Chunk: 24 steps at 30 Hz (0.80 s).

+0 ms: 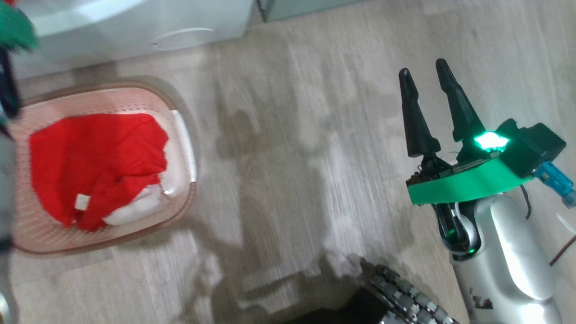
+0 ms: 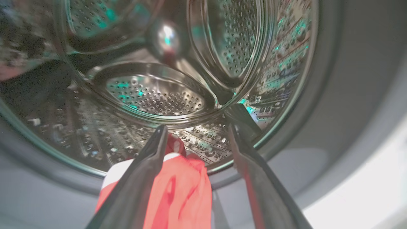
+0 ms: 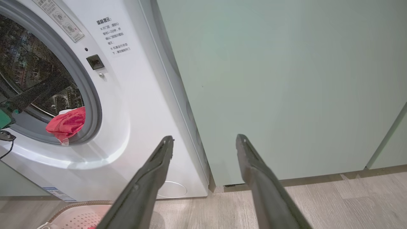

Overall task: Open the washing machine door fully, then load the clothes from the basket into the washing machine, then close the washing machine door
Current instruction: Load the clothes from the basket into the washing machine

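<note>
At the bottom centre of the left wrist view, left pincer (image 2: 197, 127) spread wide at the washing machine drum (image 2: 152, 98) mouth, gripping nothing. Red garment (image 2: 181, 190) draped over the grey door seal (image 2: 302, 152), low between its fingers (image 2: 140, 178). In the head view, right pincer (image 1: 423, 67) wide and empty over the floor (image 1: 292, 135) at right; basket (image 1: 36, 229) with red clothes (image 1: 94, 166) at left.

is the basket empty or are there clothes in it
Not empty. In the head view the basket holds a crumpled red garment, with a white piece showing at its lower edge.
</note>
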Available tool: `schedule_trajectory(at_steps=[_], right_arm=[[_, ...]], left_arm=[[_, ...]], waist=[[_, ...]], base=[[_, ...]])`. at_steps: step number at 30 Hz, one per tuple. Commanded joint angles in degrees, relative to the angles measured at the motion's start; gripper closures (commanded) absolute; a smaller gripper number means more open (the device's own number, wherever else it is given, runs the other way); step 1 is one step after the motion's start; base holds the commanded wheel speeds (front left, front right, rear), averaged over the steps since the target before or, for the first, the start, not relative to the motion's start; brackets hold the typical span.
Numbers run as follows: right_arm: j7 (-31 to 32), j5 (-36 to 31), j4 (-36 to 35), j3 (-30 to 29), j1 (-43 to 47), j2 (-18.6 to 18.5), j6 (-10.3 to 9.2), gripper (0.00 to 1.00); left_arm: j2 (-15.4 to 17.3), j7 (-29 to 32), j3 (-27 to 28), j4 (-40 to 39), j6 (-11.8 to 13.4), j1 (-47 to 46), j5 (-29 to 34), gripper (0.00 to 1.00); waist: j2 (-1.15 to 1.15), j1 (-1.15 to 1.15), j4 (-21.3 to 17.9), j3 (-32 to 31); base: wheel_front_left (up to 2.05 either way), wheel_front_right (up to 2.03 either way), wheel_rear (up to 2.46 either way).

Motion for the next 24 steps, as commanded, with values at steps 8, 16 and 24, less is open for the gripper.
schedule_trajectory(at_steps=[8,16,24], right_arm=[[-0.5,-2.8,-0.4,-1.5,2.3,0.0,0.00,0.00],[-0.5,-4.4,1.4,-3.1,2.5,0.0,0.00,0.00],[-0.5,-5.5,3.4,-4.0,3.6,0.0,0.00,0.00]], left_arm=[[-0.2,-0.6,2.7,-20.4,6.4,18.3,0.6,0.00],[-2.3,-0.7,3.1,-27.4,8.7,31.3,-0.8,0.00],[-4.9,-0.9,2.6,-29.1,8.8,38.7,-0.1,0.00]], waist=[[0.00,0.00,5.2,-4.9],[0.00,0.00,8.2,-8.0],[0.00,0.00,10.5,-11.6]], base=[[0.00,0.00,0.00],[0.00,0.00,0.00],[0.00,0.00,0.00]])
